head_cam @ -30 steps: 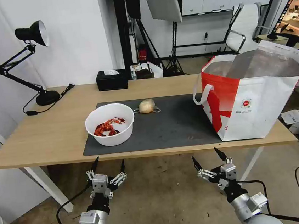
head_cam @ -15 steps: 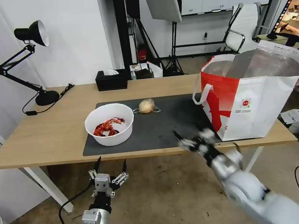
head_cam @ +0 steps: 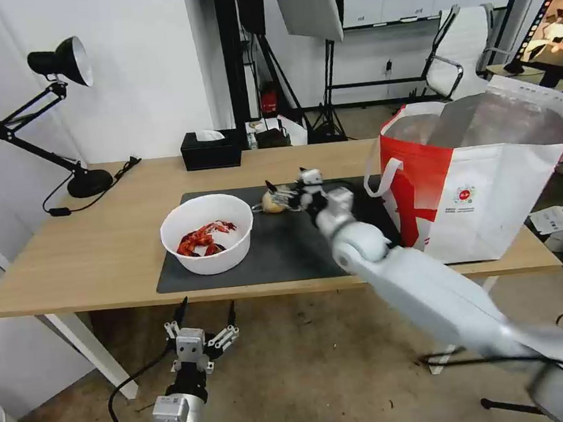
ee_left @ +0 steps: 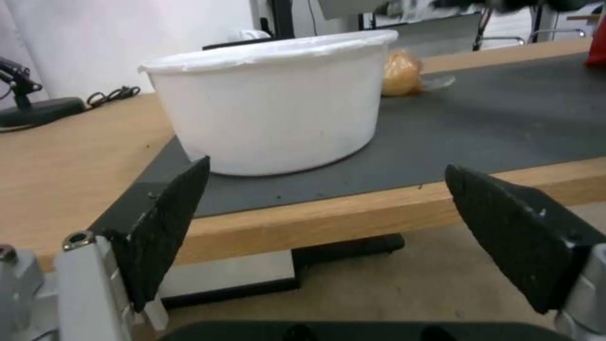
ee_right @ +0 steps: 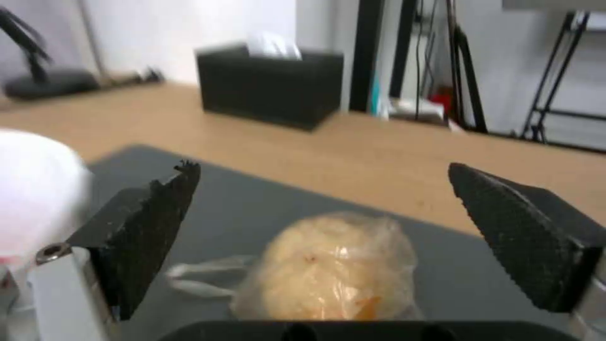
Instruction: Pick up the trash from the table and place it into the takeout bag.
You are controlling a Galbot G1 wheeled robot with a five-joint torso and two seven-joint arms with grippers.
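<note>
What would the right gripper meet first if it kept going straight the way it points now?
Most likely the small bag with the beige lump: it lies on the mat between the open fingers of the right gripper. Depth is uncertain.

- right arm stretched forward over the table, right gripper (head_cam: 288, 193) jaws spread wide
- left gripper (head_cam: 202, 317) low in front of the table edge, pointing up, jaws spread wide

Even bright indoor light, soft shadows; right arm (head_cam: 438, 302) motion-blurred (wrist-view background soft).
</note>
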